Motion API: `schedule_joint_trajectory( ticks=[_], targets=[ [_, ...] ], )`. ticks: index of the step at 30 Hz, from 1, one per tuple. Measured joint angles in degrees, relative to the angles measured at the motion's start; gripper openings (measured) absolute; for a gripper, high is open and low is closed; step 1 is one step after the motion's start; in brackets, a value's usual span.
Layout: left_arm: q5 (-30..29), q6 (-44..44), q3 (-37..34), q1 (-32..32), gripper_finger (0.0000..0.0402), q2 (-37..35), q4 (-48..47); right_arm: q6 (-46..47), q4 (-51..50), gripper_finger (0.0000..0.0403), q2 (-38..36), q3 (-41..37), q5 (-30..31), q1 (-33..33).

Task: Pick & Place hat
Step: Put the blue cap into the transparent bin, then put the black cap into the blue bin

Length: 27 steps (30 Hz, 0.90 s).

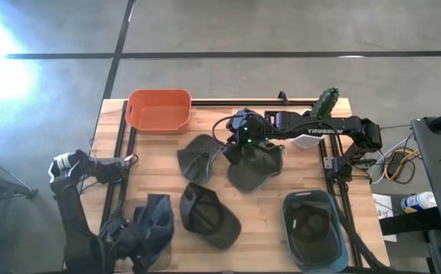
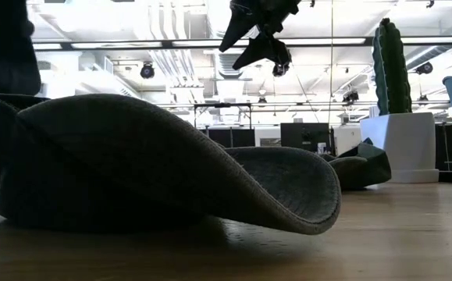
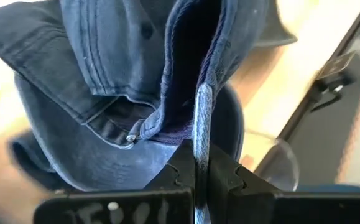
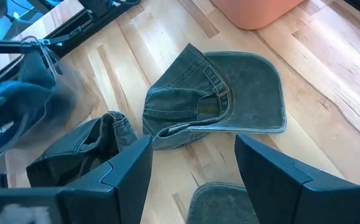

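Observation:
Three olive-green caps lie on the wooden table: one [image 1: 199, 156] under my right wrist camera [image 4: 217, 99], one [image 1: 254, 169] just below the right gripper, and one [image 1: 209, 215] nearer, which fills the low view [image 2: 163, 164]. My right gripper [image 1: 243, 137] [image 4: 192, 168] hovers open above the middle caps, high up in the low view [image 2: 261, 31]. My left gripper [image 3: 201, 180] at the table's near left corner is shut on a dark blue denim cap [image 1: 151, 224] [image 3: 136, 56]. More blue denim [image 3: 92, 155] shows behind that cap. My left gripper pinches a thin edge of the blue cap [image 3: 201, 124] between its two fingers [image 3: 180, 168], and that edge shows end-on. The crown and the back strap bunch up just beyond the fingertips. I cannot tell whether the cap is lifted clear.
An orange bin [image 1: 159, 110] stands at the far left of the table. A blue bin [image 1: 315, 228] with a dark cap inside sits at the near right. A cactus in a white pot [image 1: 323, 106] [image 2: 401, 140] stands at the far edge. Black rails run along both table sides.

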Motion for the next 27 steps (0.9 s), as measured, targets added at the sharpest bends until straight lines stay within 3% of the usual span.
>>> schedule_joint_trajectory(
  ticks=[6,12,23,27],
  targets=[
    [0.8,0.4,-9.1,0.0,0.0010,0.0,15.6,0.0,-0.8,0.0224,0.0,0.0,0.0,0.0],
    [6.3,1.8,-11.4,-0.6,0.0017,-0.1,17.2,-0.2,-3.1,0.0224,0.0,0.0,0.3,0.0],
    [10.2,1.6,-7.9,-0.6,0.0164,-2.1,16.4,-1.9,-3.0,0.0224,0.0,0.0,0.3,-0.2],
    [10.9,4.1,-4.4,-0.6,0.0189,-4.8,15.7,-2.0,-3.6,0.0224,0.0,0.0,-2.9,-0.4]
  ],
)
